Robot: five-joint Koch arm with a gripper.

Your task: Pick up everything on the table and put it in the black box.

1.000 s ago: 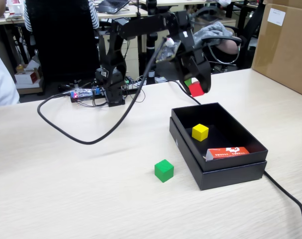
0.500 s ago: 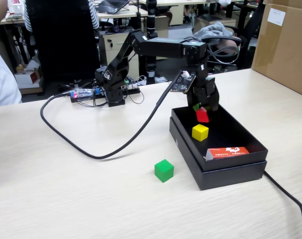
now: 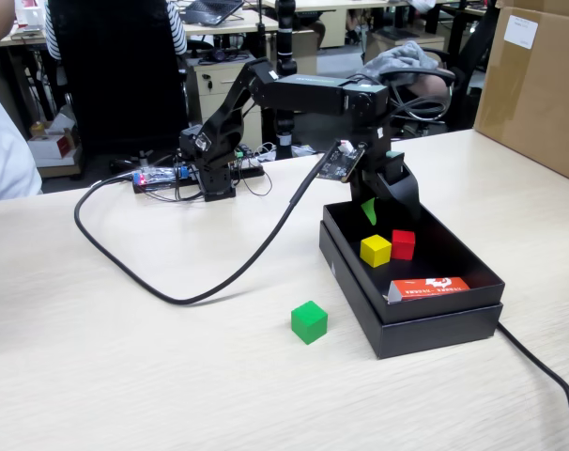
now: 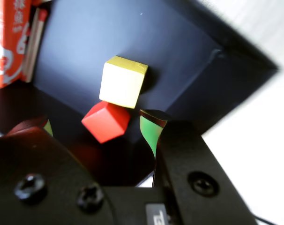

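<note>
Gripper (image 4: 97, 129): jaws stand apart over the inside of the black box (image 3: 355, 268), nothing between them; green tape faces show on both fingertips (image 4: 151, 131) in the wrist view. In the fixed view the gripper (image 3: 383, 211) hangs above the far end of the box.

Red cube (image 4: 106, 122): on the box floor, directly below the open jaws, one corner turned toward the camera. Appears free of the pads.

Yellow cube (image 4: 122, 82): on the box floor, touching or just beside the red cube. In the fixed view, yellow (image 3: 376, 250) sits left of red (image 3: 403, 244).

Red-and-white packet (image 3: 430, 287): flat, at the near end of the box; not a task item.

Green cube (image 3: 309, 321): on the table (image 3: 125, 357), near the box's left wall in the fixed view, outside it. The only cube still out.

Black cable (image 3: 172, 282): curves over the table from the arm base, well clear of the green cube.

Step in hand, by my judgement: release finished, withdrawal due. To do it well: lift straight up with jaws kept apart until clear of the box wall, then swing toward the green cube. Descend with the jaws square to two opposite faces. Risk: clipping the wall, or nudging the cube.
</note>
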